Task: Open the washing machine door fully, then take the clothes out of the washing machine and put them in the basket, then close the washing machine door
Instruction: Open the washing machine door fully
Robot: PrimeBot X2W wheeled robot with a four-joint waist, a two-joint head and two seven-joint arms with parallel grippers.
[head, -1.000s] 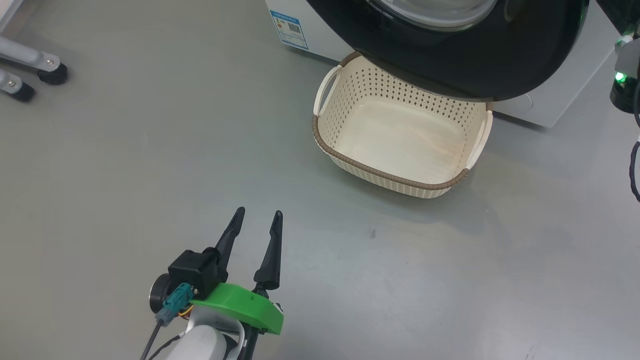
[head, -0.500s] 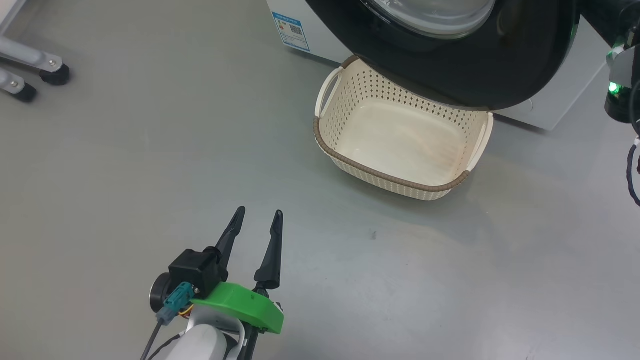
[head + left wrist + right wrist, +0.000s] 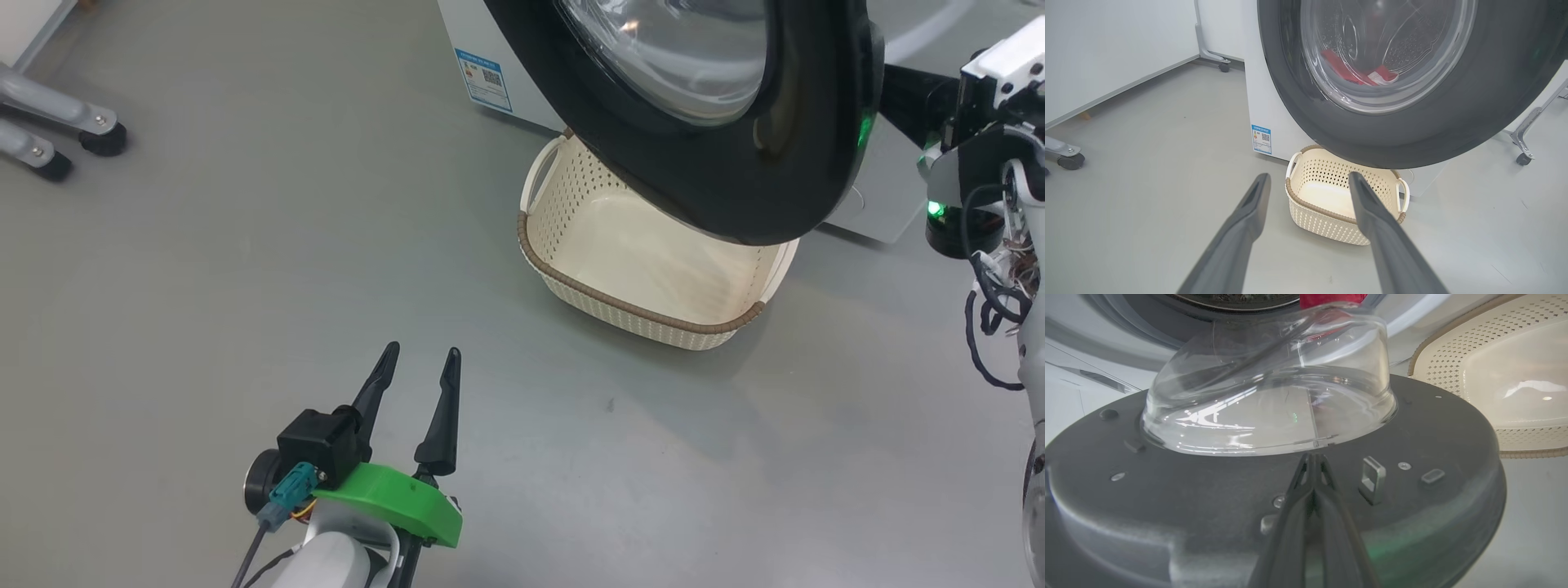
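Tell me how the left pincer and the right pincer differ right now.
The left pincer is open, fingers spread; the right pincer is shut, fingers together. The left pincer hangs over bare floor, short of the basket; the right pincer's tips sit at the inner face of the washing machine door, by the glass bowl. Both have long dark fingers and hold nothing.

You've got one washing machine [image 3: 1257,102], one door [image 3: 735,196], one basket [image 3: 637,320] with two loop handles [image 3: 1293,164], and one blue sticker [image 3: 483,79]. Two caster wheels [image 3: 102,140] top left in the head view. Red clothes [image 3: 1347,73] in the drum, can't tell how many.
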